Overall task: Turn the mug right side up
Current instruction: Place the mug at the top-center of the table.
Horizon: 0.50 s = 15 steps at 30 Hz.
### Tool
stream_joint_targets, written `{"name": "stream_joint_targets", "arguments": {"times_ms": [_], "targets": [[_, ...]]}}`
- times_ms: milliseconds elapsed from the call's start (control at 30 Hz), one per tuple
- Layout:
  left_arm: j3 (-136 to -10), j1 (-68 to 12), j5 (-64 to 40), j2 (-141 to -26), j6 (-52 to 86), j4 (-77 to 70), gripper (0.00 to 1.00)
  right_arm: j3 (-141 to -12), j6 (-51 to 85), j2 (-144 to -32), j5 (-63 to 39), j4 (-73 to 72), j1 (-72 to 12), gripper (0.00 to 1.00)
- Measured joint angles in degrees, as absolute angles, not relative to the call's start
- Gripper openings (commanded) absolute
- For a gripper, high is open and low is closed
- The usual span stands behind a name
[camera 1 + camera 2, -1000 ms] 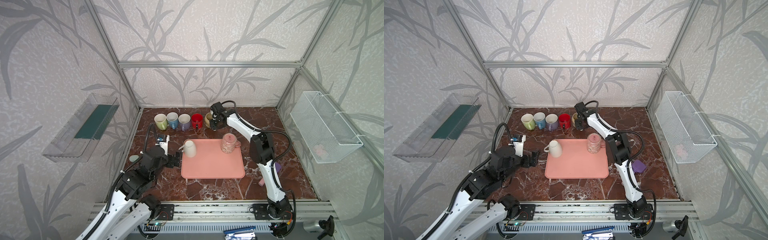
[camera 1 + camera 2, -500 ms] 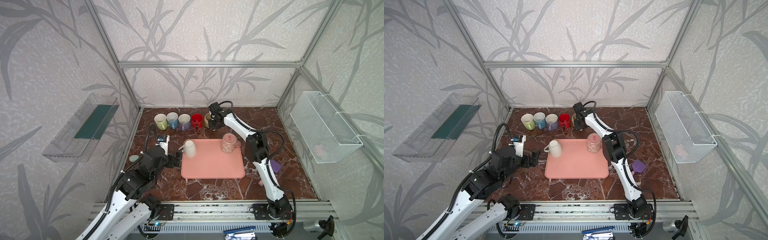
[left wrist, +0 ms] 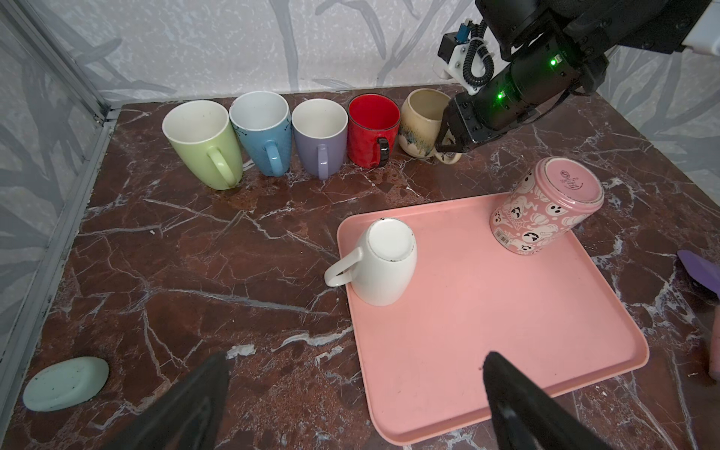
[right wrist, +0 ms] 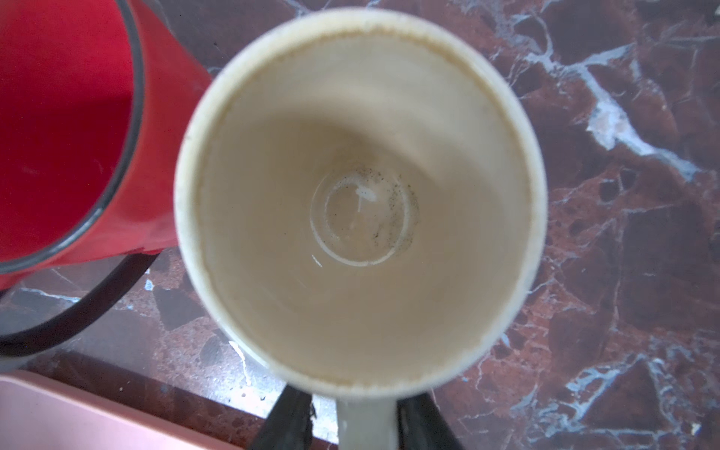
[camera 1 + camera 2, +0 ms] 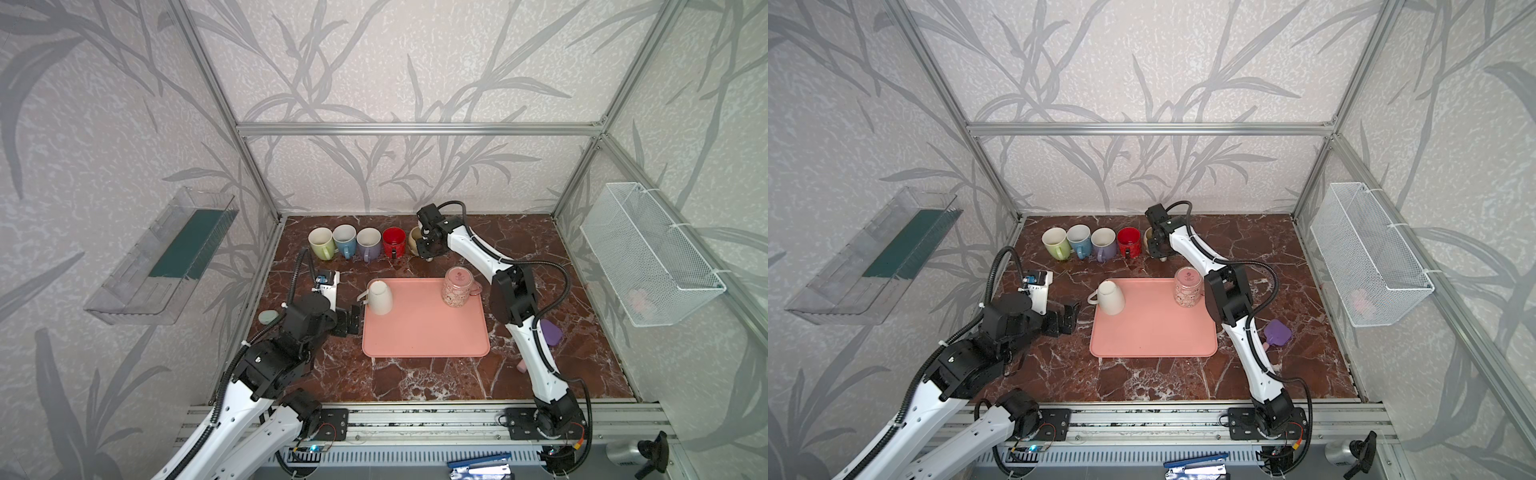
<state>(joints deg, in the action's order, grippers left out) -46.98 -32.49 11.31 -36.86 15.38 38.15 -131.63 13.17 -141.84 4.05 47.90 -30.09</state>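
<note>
Cream mug [image 4: 358,195] stands upright, mouth up, ending the row of mugs [image 3: 319,132] along the desk's back edge. The right claw [image 4: 354,422] straddles its handle [image 3: 452,157] from above, jaws slightly parted. The left claw [image 5: 348,321], wide open, hovers near the desk's left edge, well apart.

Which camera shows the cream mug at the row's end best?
The right wrist view: the cream mug fills it, upright, mouth up, its handle inside the right pincer. The left wrist view shows its side, partly behind the arm. In both top views the arm hides most of it.
</note>
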Motion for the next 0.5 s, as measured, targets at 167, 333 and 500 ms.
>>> {"name": "stream_joint_targets", "arguments": {"times_ms": [167, 333, 500], "targets": [[-46.83, -32.47, 12.19, -36.84, 15.07, 38.17, 0.99, -131.28, 12.99, -141.67, 4.05, 47.62, -30.09, 0.53], [-46.76, -32.47, 12.40, -37.87, 14.98, 38.15, 0.99, -125.32, 12.14, -138.37, 3.64, 44.86, -30.09, 0.61], [-46.76, -32.47, 12.40, -40.53, 14.96, 38.15, 0.99, -115.15, 10.63, -130.80, 1.98, 39.35, -30.09, 0.66]]}}
